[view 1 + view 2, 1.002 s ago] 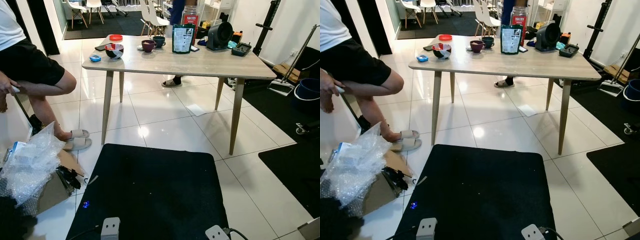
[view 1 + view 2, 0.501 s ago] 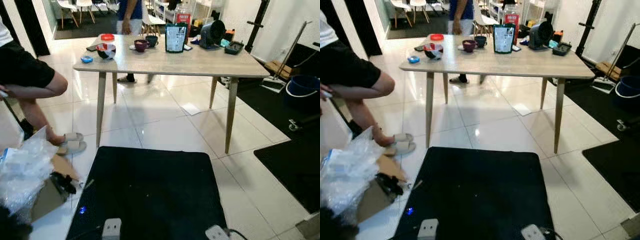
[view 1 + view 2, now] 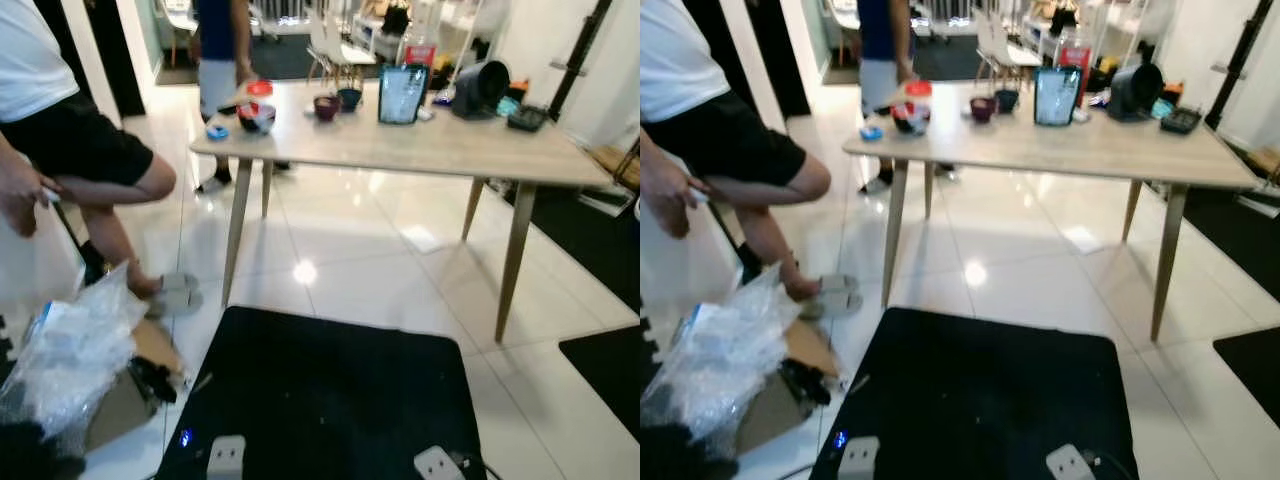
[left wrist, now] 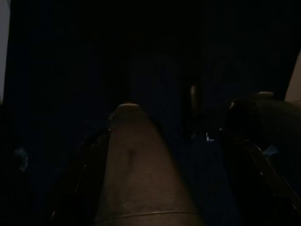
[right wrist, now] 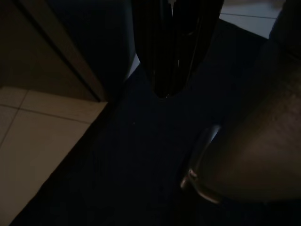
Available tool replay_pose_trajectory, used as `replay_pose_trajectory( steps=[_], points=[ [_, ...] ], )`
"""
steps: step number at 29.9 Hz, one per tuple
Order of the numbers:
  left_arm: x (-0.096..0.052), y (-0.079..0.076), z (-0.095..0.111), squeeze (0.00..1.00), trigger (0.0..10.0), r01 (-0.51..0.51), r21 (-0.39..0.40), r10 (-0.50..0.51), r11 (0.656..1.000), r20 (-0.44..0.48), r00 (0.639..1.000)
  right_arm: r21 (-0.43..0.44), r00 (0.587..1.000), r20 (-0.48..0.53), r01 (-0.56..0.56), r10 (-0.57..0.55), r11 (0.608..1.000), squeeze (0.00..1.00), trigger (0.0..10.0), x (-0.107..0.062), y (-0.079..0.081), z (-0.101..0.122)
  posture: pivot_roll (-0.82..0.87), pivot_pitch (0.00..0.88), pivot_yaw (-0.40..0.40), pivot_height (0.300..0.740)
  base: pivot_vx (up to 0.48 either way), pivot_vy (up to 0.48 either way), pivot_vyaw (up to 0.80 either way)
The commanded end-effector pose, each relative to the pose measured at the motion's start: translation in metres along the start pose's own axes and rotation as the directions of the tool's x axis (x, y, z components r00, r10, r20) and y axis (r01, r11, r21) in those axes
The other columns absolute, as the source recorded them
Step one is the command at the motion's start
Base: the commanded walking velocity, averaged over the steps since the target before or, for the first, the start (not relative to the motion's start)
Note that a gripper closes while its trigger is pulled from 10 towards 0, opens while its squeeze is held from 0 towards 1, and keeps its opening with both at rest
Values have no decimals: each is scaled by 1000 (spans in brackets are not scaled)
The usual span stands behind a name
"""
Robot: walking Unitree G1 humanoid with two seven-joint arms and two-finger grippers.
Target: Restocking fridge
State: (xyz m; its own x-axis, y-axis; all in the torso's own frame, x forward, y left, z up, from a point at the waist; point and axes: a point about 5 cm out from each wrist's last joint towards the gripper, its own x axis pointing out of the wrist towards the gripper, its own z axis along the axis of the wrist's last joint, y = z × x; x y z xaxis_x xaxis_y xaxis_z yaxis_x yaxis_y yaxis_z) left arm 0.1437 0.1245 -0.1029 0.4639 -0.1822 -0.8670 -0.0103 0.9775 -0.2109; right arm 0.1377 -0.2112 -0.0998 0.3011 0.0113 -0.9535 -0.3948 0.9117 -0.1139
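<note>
While I walk it over the black mat (image 3: 330, 390) toward the wooden table (image 3: 450, 155), I'd call this the approach step (no fridge seen; seated person on my left), next reaching the pouch (image 3: 402, 94) among bowls (image 3: 257, 117), both grippers' finger states unreadable.

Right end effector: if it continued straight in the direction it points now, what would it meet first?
Most likely the black floor mat. The right end effector points down at it, with pale floor tile to one side. Nothing seems to lie between, though the view is dark.
</note>
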Motion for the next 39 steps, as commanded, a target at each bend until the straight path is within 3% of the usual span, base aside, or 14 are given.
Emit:
replay_pose_trajectory(
  steps=[1, 39],
  points=[
    [-1, -1, -7, 0, 10000, -2, -3, 2, 1000, -30, 1000, -1, 1000, -5, -3, 3, 1000, 0, 10000, 0, 2, -1, 10, 0, -28, 740, 334, 0, 0],
    [-1, 2, -7, 0, 10000, 0, 28, 1, 1000, -33, 999, 14, 1000, -6, -4, 4, 1000, 0, 10000, 1, 5, -2, 14, 0, -24, 740, 382, 0, 0]
  ],
)
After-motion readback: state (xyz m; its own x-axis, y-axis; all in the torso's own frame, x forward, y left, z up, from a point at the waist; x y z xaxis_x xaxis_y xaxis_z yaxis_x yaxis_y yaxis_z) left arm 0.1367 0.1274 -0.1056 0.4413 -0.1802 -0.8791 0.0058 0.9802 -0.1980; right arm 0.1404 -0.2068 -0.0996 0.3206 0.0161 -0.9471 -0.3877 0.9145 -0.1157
